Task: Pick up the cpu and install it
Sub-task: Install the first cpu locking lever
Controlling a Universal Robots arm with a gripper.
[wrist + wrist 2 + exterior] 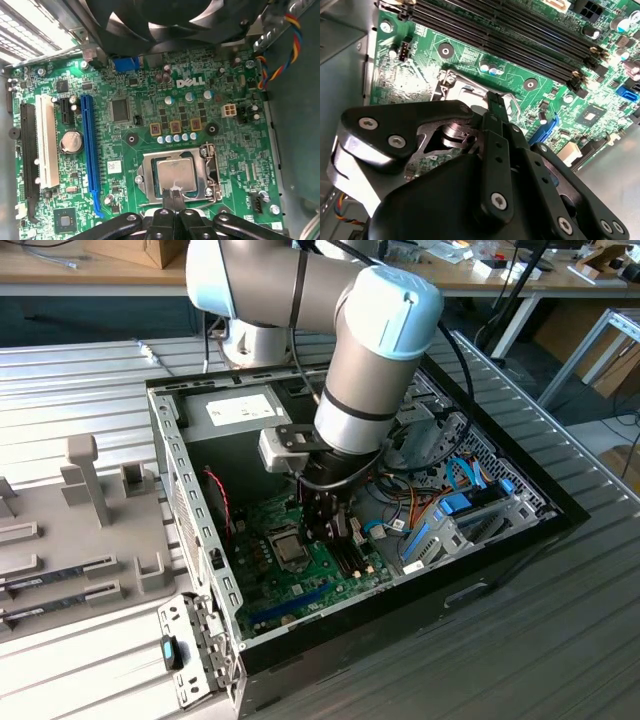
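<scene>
One arm bent down into the case, gripper [175, 196] fingers pressed together over the cpu [175, 175]

Print on the computer parts
White lettering [190, 81] stands on the green motherboard circuit board [225, 145]; the white label [240, 412] on the grey metal box [196, 412] is illegible.

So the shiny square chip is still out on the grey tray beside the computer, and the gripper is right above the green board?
Not quite. The cpu already lies in the socket frame on the green board, as the first wrist view shows. The gripper is indeed right above the board, at the chip's edge.
</scene>
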